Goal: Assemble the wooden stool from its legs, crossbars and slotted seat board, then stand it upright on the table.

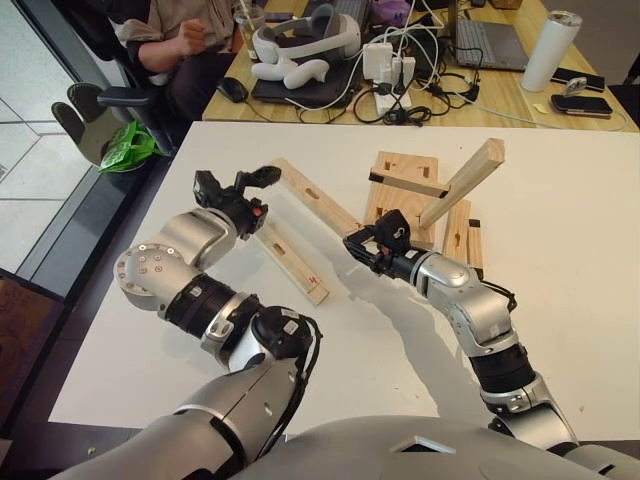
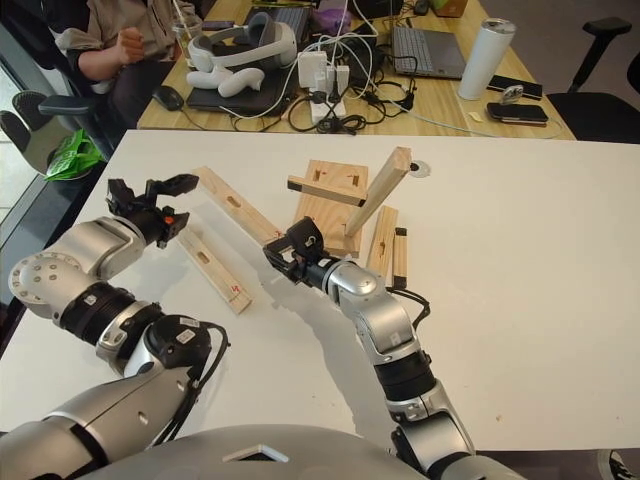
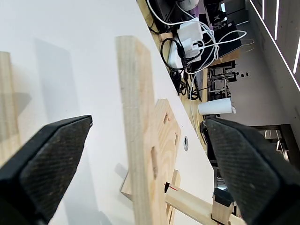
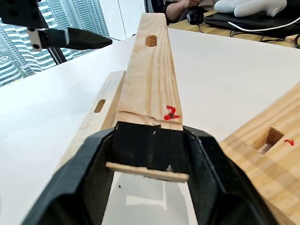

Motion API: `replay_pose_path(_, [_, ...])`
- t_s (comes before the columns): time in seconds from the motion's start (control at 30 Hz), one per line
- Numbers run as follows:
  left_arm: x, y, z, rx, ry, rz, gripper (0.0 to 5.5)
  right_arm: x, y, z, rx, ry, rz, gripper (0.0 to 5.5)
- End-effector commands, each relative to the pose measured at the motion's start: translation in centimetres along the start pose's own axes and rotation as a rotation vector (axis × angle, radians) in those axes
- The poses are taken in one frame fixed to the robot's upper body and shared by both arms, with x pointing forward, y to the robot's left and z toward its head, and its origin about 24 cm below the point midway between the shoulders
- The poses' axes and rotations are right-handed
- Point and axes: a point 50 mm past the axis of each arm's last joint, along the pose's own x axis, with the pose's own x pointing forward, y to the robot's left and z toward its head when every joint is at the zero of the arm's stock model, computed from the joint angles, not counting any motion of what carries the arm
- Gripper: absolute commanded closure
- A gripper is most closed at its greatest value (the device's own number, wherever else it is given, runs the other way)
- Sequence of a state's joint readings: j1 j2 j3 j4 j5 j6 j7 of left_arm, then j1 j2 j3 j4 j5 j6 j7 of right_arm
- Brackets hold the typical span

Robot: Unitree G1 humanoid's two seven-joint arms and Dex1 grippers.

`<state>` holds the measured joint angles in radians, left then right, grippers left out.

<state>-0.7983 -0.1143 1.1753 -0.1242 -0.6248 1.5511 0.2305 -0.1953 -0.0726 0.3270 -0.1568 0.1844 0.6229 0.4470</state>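
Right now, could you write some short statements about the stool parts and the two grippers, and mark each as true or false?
1. The right gripper holds one end of a long wooden leg. True.
2. The left gripper has its fingers shut on that leg. False: they are wide open and hold nothing.
3. A wooden bar rises at a tilt from the seat board. True.
4. The stool stands finished on the white table. False: it is unassembled, its legs lying flat.
5. The white tumbler stands on that table. False: it stands on the wooden desk behind.
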Motion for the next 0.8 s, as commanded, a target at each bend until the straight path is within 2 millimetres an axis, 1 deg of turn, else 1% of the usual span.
replay_pose_path(0.03, [0.7,-1.9,-1.1,0.018,0.066,-0.083,0.98,-0.4,0.4,0.3,0.036,-0.02,0.021,3.45])
replay_pose_path(0.13, [0.6,-1.6,-1.9,0.067,0.099,-0.066,0.98,-0.4,0.7,0.5,0.042,-0.032,0.023,3.45])
replay_pose_path(0.27, [0.6,-1.4,-2.1,0.098,0.106,-0.05,0.98,-0.5,1.0,0.8,0.041,-0.044,0.04,3.45])
replay_pose_path(0.37, [0.6,-1.4,-2.3,0.187,0.112,-0.013,0.98,-0.7,0.9,1.4,0.02,-0.06,0.034,3.45])
replay_pose_path(0.53, [0.5,-1.2,-2.5,0.239,0.112,0.007,0.98,-0.9,1.1,2.1,0.006,-0.082,0.04,3.45])
replay_pose_path(0.7, [0.7,-1.1,-2.2,0.261,0.091,0.022,0.98,-1.3,1.3,2.1,-0.008,-0.073,0.059,3.45])
replay_pose_path(0.8, [0.9,-1.3,-1.7,0.267,0.068,0.026,0.98,-2.2,1.4,1.8,-0.011,-0.062,0.084,3.45])
